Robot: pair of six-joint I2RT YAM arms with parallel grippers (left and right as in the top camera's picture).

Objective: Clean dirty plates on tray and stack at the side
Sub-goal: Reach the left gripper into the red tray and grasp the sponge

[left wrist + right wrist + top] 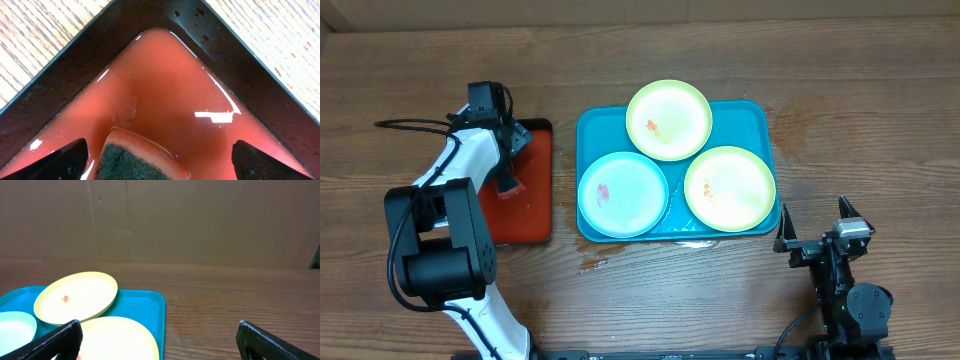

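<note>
Three plates lie on the teal tray (762,118): a yellow-green plate (669,120) at the back, a light blue plate (623,194) at front left, a yellow-green plate (730,188) at front right. Each shows small red or orange smears. My left gripper (508,172) hangs open over the red tray (532,215). In the left wrist view a sponge (137,161) with a dark scouring face sits between the open fingers (160,162), untouched by them. My right gripper (815,228) is open and empty, near the table's front right, beside the teal tray's corner (152,305).
The red tray with black rim (220,45) holds a thin film of reddish liquid. Bare wooden table (865,130) lies to the right of the teal tray. A cardboard wall (200,220) stands behind the table. A wet smear (592,265) marks the wood in front.
</note>
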